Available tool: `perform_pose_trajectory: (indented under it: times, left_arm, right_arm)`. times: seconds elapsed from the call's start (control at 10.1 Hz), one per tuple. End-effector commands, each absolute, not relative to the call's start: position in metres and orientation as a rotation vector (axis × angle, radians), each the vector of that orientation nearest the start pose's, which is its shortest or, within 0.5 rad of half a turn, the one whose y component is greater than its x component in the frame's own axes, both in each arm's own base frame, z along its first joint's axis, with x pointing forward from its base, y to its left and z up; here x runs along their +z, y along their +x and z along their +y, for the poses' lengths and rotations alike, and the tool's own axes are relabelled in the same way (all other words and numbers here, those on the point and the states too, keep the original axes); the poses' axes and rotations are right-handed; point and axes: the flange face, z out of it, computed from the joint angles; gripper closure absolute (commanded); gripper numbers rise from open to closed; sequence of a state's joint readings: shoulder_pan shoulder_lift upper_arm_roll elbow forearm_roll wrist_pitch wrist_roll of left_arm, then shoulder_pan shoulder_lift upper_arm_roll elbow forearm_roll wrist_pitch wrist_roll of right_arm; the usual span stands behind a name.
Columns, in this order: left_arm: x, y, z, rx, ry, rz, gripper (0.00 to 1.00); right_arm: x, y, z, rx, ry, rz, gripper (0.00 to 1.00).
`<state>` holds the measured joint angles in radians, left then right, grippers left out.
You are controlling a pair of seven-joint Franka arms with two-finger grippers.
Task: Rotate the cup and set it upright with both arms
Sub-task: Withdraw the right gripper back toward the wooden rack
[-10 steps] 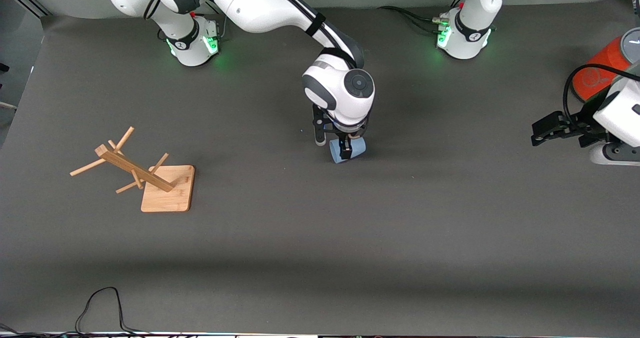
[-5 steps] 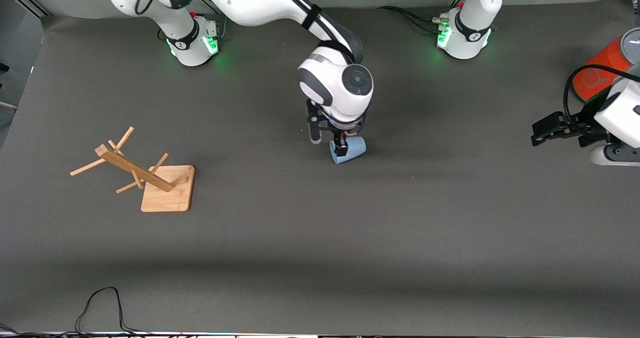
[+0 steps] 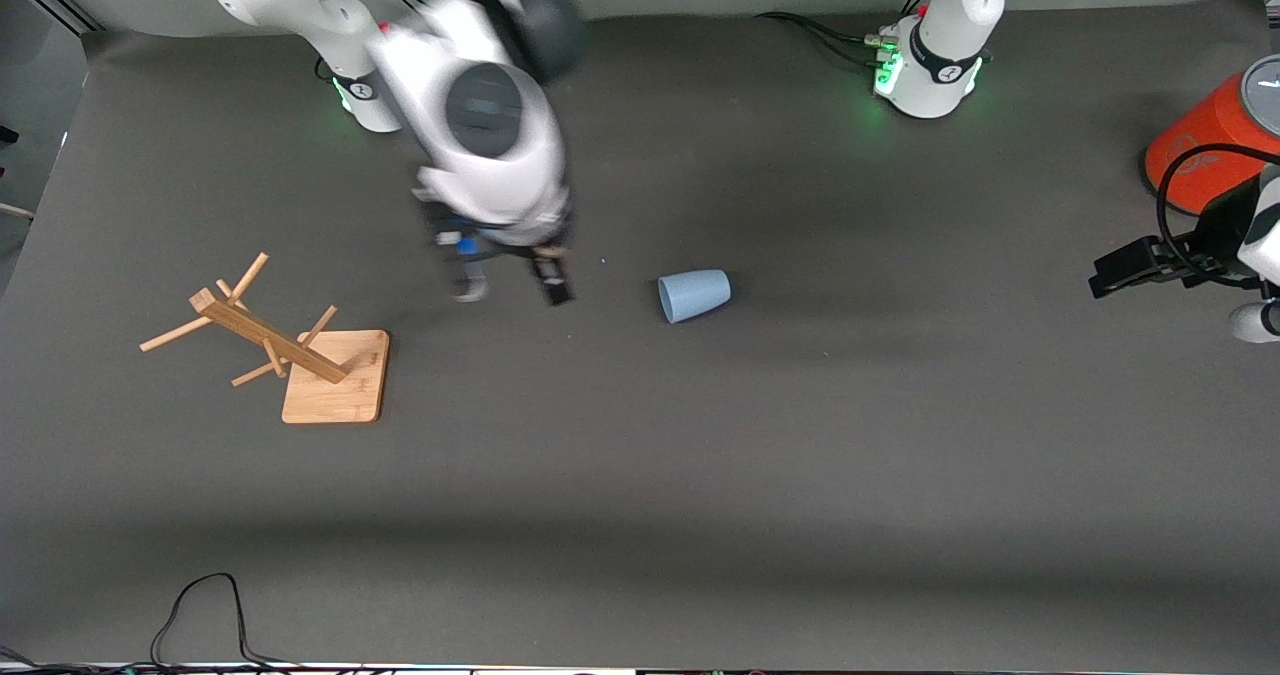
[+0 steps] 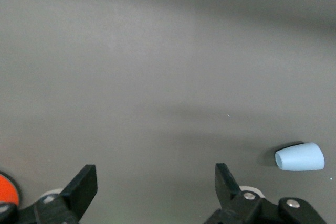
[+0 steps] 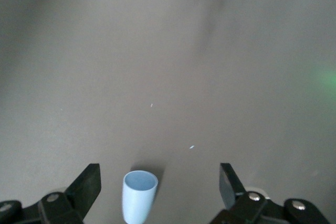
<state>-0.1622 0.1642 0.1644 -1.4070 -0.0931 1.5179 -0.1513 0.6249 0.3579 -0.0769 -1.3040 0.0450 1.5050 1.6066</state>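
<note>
Presently itemised, table contents and rig: the light-blue cup is lying on its side on the dark grey table mat, near the middle of the table, its wide mouth pointing toward the right arm's end and its narrower closed base toward the left arm's end; nothing is touching it. The right gripper is hanging in the air over bare mat between the cup and the wooden peg rack, its jaws standing wide apart and holding nothing; in the right wrist view the two black fingertips are framing the cup, which is lying clear of both. The right arm itself is appearing smeared in the front view. The left gripper is waiting at the left arm's end of the table, well apart from the cup, just beside the orange can with its grey lid; its jaws are likewise spread wide and empty, and in the left wrist view its fingertips are showing with the cup lying small on the mat and a sliver of the orange can at the frame's edge. The peg rack is sitting on its square wooden base toward the right arm's end, its post leaning with pegs sticking out. A black cable is looping over the table edge nearest the front camera.
</note>
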Motion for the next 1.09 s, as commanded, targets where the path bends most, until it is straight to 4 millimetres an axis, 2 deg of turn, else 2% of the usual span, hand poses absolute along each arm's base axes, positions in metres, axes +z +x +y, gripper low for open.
perform_pose_trajectory:
  times: [0.0, 0.1, 0.2, 0.3, 0.5, 0.7, 0.8, 0.89, 0.99]
  left_arm:
    - [0.602, 0.594, 0.009, 0.158, -3.251, -0.346, 0.0]
    - [0.603, 0.59, 0.005, 0.19, -3.24, -0.33, 0.0]
    - [0.6, 0.591, -0.006, 0.201, -3.237, -0.316, 0.0]
    - [0.59, 0.596, -0.037, 0.217, -3.229, -0.288, 0.0]
    - [0.552, 0.608, -0.127, 0.22, -3.143, -0.338, 0.0]
    - [0.505, 0.597, -0.237, 0.263, -3.072, -0.415, 0.0]
    - [0.472, 0.584, -0.299, 0.27, -3.02, -0.487, 0.0]
    - [0.434, 0.57, -0.352, 0.248, -2.943, -0.601, 0.0]
    - [0.4, 0.558, -0.394, 0.221, -2.872, -0.662, 0.0]
  right_arm:
    - [0.571, 0.54, 0.242, 0.245, -2.955, 1.268, 0.0]
    - [0.585, 0.542, 0.193, 0.266, -2.993, 1.115, 0.0]
    - [0.595, 0.54, 0.155, 0.262, -3.03, 0.949, 0.0]
    - [0.602, 0.538, 0.124, 0.255, -3.057, 0.803, 0.0]
    - [0.61, 0.542, 0.062, 0.232, -3.085, 0.522, 0.0]
    - [0.613, 0.547, 0.012, 0.195, -3.112, 0.274, 0.0]
    - [0.612, 0.55, 0.001, 0.17, -3.115, 0.181, 0.0]
    - [0.609, 0.554, -0.01, 0.159, -3.114, 0.138, 0.0]
    - [0.605, 0.557, -0.017, 0.141, -3.114, 0.107, 0.0]
